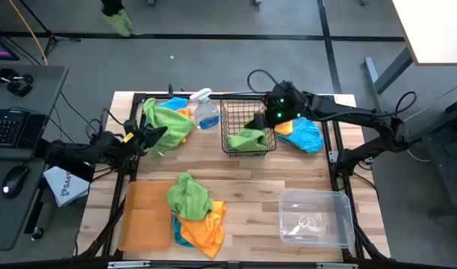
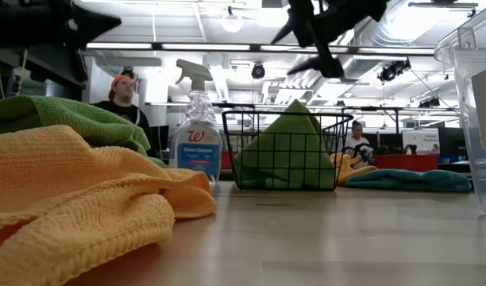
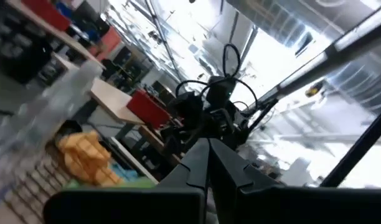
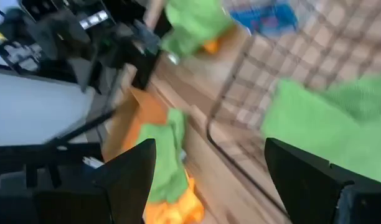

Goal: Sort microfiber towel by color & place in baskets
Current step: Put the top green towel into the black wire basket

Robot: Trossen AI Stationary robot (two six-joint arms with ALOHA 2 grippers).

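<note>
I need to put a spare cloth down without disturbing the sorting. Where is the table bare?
Bare wood lies between the black wire mesh basket and the clear plastic bin, right of the green-and-orange towel pile. The flat orange-brown tray is bare too. The far edge is crowded: clear spray bottle, towels, both grippers.

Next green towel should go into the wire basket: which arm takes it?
Left, probably. Its end effector, fingers together, sits beside the green towel at the table's far left. The right end effector hangs open over the wire basket, which already holds one green towel.
</note>
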